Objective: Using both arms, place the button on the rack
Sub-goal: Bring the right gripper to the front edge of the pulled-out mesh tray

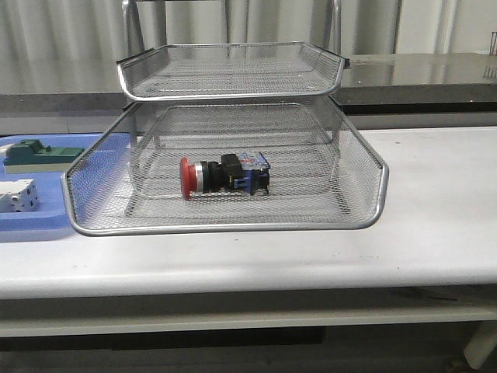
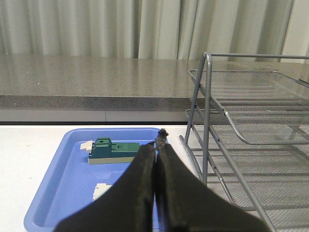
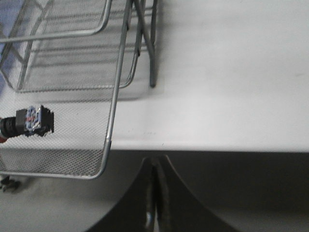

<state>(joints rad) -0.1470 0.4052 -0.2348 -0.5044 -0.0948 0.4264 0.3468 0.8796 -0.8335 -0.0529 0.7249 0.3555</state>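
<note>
Now the button (image 1: 224, 174) lies on its side in the lowest tray of the rack (image 1: 365, 210), red cap pointing left. Left gripper (image 2: 155, 145): fingers pressed together, empty, above the blue tray (image 2: 58, 186) beside the rack. Right gripper (image 3: 155, 169): fingers pressed together, empty, off the table (image 3: 231, 87) edge, apart from the rack.

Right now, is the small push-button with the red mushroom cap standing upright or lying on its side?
On its side. The button lies flat on the mesh floor of the silver wire rack's lower tray, red cap pointing left in the front view.
</note>
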